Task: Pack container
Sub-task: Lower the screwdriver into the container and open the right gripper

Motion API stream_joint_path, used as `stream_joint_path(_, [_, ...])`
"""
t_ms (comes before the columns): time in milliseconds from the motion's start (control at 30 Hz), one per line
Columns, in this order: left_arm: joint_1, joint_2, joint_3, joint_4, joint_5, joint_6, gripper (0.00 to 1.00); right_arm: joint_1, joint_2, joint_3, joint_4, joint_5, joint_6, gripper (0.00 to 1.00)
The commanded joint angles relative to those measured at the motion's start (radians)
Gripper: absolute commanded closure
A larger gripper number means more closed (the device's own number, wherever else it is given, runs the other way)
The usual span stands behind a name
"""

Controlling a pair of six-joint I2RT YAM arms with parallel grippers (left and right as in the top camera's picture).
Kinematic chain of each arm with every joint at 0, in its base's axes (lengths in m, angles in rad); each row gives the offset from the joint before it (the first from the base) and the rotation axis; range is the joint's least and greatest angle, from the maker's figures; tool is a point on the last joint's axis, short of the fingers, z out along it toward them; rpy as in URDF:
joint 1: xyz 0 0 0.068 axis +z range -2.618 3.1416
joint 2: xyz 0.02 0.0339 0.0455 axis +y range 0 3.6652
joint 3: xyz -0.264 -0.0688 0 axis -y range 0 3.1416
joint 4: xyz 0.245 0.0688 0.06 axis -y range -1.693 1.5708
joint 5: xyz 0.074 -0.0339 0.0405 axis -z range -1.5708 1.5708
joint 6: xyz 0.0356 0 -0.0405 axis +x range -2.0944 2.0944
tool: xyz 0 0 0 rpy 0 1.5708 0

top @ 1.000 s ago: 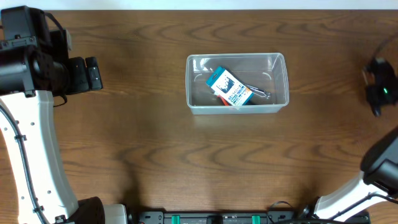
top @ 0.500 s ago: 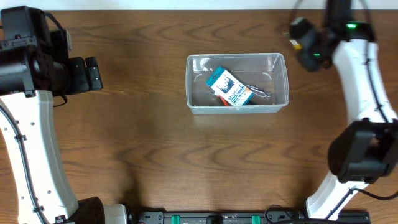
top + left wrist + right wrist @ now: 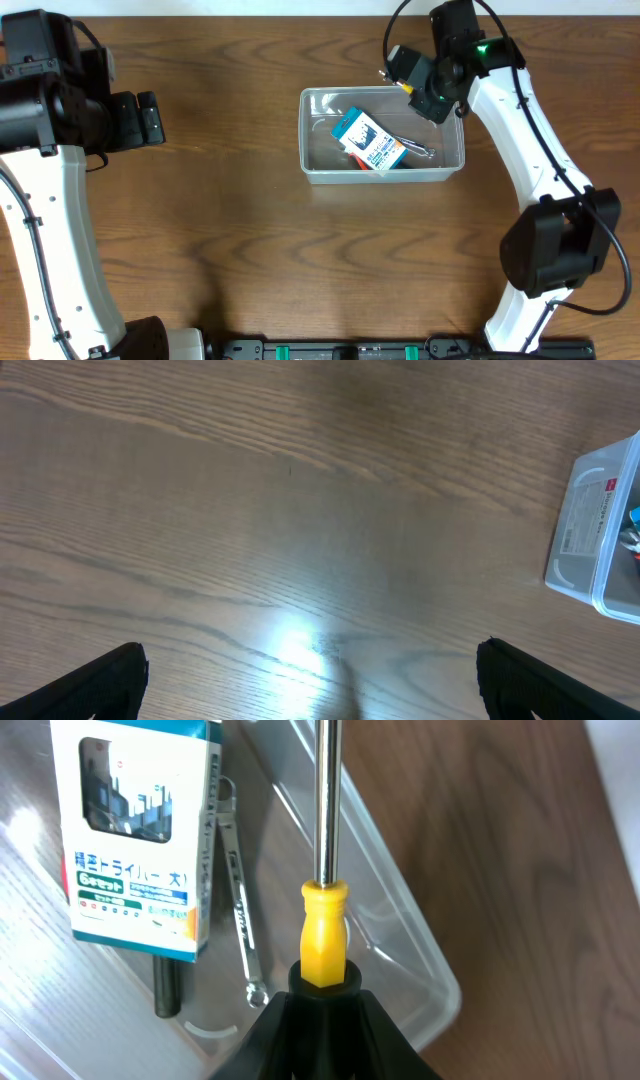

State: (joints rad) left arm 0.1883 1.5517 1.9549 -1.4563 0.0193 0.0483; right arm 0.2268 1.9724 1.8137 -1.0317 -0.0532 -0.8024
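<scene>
The container (image 3: 380,93) is a clear rectangular bin at the table's middle back; it also shows in the left wrist view (image 3: 600,530) and the right wrist view (image 3: 400,890). Inside lie a blue-and-white box (image 3: 367,140) (image 3: 140,830), a slim metal wrench (image 3: 235,890) and a dark rod (image 3: 167,985). My right gripper (image 3: 420,82) (image 3: 325,995) hovers over the bin's back right part, shut on a screwdriver with a yellow handle (image 3: 323,935) and a steel shaft (image 3: 327,800). At the far left, my left gripper (image 3: 150,117) (image 3: 330,690) stands open over bare wood, holding nothing.
Brown wooden table (image 3: 250,250) all round the bin. The table's back edge (image 3: 300,14) runs just behind the bin and the right arm. The left arm's white link (image 3: 60,250) stands along the left side.
The right arm has swung in from the table's right edge to above the container's back right part, carrying the screwdriver. The left arm has not moved.
</scene>
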Motion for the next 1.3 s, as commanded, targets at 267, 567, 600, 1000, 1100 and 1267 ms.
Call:
stream_joint_path(267, [0.003, 0.004, 0.019, -0.001, -0.002, -0.009, 0.02, 0.003, 0.127, 0.017, -0.009, -0.042, -0.099, 0.82])
stream_joint_path(567, [0.003, 0.004, 0.019, -0.001, -0.002, -0.009, 0.02, 0.003, 0.194, 0.016, -0.009, -0.045, -0.112, 0.8])
stream_joint_path(600, [0.003, 0.004, 0.019, -0.001, -0.002, -0.009, 0.02, 0.003, 0.199, 0.016, -0.009, -0.046, -0.111, 0.8])
stream_joint_path(1000, [0.003, 0.004, 0.019, -0.001, -0.002, -0.009, 0.02, 0.003, 0.203, 0.018, -0.009, -0.041, -0.103, 0.01])
stream_joint_path(1100, [0.003, 0.004, 0.019, -0.001, -0.002, -0.009, 0.02, 0.003, 0.181, 0.024, -0.009, 0.001, -0.035, 0.01])
stream_joint_path(1267, [0.003, 0.004, 0.019, -0.001, -0.002, -0.009, 0.02, 0.002, 0.085, 0.048, -0.01, 0.077, 0.075, 0.01])
